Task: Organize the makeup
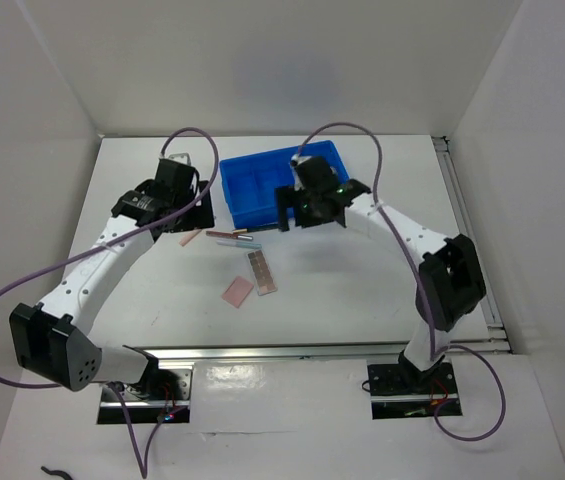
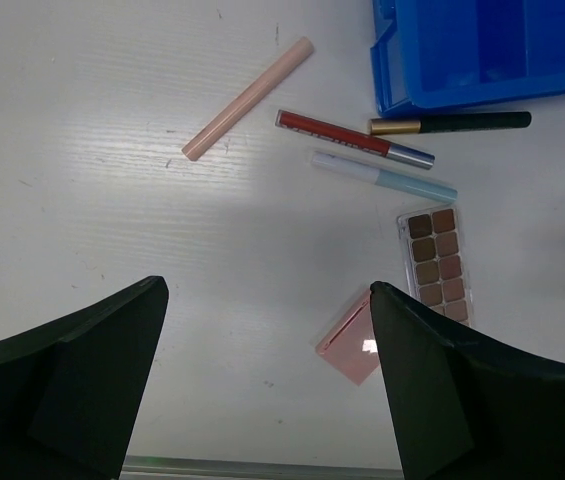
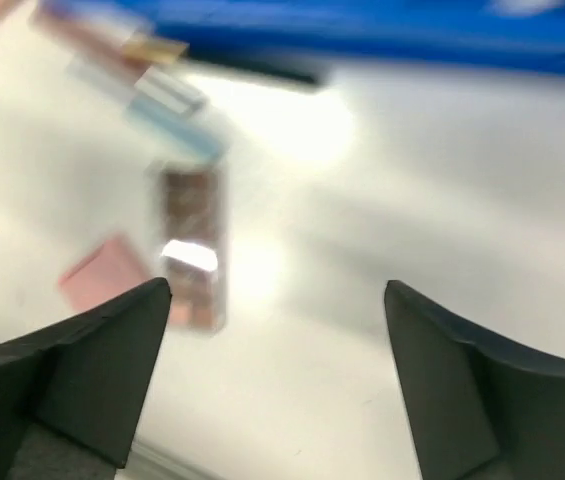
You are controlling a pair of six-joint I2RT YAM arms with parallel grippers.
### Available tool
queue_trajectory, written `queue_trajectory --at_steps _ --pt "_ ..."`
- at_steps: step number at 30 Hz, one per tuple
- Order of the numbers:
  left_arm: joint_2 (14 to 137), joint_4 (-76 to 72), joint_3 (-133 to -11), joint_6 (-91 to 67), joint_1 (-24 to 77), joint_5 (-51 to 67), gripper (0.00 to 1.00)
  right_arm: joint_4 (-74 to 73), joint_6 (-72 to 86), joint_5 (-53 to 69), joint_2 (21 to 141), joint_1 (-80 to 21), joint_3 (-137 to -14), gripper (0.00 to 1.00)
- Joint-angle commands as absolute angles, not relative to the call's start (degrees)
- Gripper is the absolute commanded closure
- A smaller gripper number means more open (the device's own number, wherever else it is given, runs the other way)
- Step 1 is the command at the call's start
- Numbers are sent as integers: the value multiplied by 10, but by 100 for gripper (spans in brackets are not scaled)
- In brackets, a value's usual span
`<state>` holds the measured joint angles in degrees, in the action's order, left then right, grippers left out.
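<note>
1. The left gripper [image 2: 267, 385] hangs above the surface [image 1: 362, 290] with its jaws spread wide. Nothing is between them.
2. The right gripper [image 3: 277, 385] is at the near edge of the blue compartment tray [image 1: 262, 190], jaws also wide apart and holding nothing. Its wrist view is blurred.
3. The tray sits at the far middle of the surface. All visible makeup except a white item inside the tray lies outside it, on the bare surface near its near-left corner.
4. The pink stick [image 2: 249, 98] is the leftmost item. It lies at a slant, apart from the others.
5. The dark pencil [image 2: 450, 122], with a gold end, lies along the near wall of the tray, just beside it.
6. The red pencil [image 2: 354, 138] and the pale blue pencil [image 2: 382, 175] lie roughly parallel, close together, just on the near side of the dark pencil.
7. The brown palette [image 2: 440, 262], showing two rows of brown pans, lies nearer than the pencils, its long axis running near to far.
8. The pink square [image 2: 350, 335] lies flat just beside the palette's near-left end. Whether the two touch cannot be told.
9. No item is in contact with either gripper.
</note>
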<state>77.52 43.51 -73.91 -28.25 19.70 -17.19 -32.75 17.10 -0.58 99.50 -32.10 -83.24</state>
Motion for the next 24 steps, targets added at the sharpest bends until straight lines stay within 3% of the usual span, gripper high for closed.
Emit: queue_trajectory --at_steps 1,11,15,17,19,23,24 --pt "752 433 -748 -308 200 -188 4 -314 173 -2 969 -393 -790 3" --pt "722 445 -748 -323 200 -207 4 -322 221 -55 1079 -497 -833 1" --pt "708 450 -743 -323 200 -213 3 -335 235 -68 1079 -491 -848 11" --pt "703 450 -737 -317 200 -213 3 -335 235 -68 1072 -470 -854 28" --pt "698 450 -737 -317 200 -218 3 -330 228 -60 1067 -465 -860 35" --pt "698 450 -737 -317 200 -218 3 -341 215 -34 1092 -465 -873 23" --pt "698 450 -737 -317 200 -218 3 -341 214 -34 1109 -465 -881 14"
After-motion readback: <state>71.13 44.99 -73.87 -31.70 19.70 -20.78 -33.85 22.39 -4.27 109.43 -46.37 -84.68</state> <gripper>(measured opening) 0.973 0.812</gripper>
